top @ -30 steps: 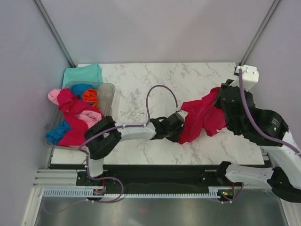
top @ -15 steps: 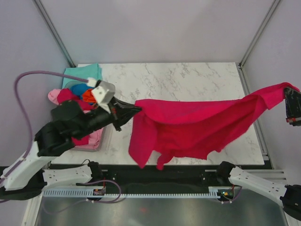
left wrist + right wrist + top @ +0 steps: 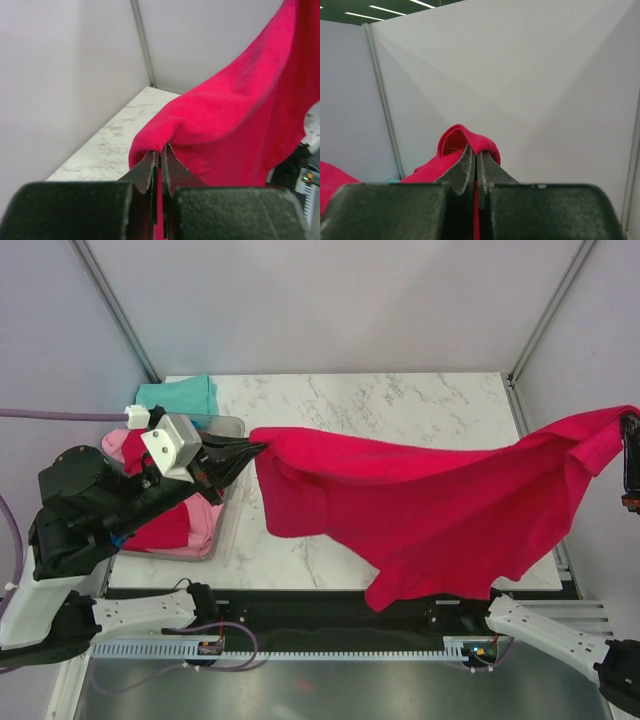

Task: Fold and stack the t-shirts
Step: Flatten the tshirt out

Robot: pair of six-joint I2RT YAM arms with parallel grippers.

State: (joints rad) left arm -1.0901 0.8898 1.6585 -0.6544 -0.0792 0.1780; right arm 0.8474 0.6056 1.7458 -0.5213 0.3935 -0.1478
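Note:
The large crimson-red t-shirt (image 3: 430, 500) hangs stretched in the air across the table between both grippers. My left gripper (image 3: 252, 448) is shut on its left end, raised near the bin; the left wrist view shows the cloth (image 3: 235, 115) pinched between the jaws. My right gripper (image 3: 628, 425) is shut on the right end at the far right edge, with a fold of red cloth (image 3: 457, 142) over the jaws. A mint-teal shirt (image 3: 178, 395) lies at the back left. Pink (image 3: 195, 520) and red shirts lie in the bin, partly hidden by the left arm.
The clear plastic bin (image 3: 228, 426) stands at the table's left side under my left arm. The marble table (image 3: 400, 400) has metal frame posts at its back corners. Grey walls enclose the table on three sides.
Both arms lifted and spread the red shirt from a crumpled heap into a taut span. Since half a second ago, the left gripper moved left and the shirt's lower edge swung right.

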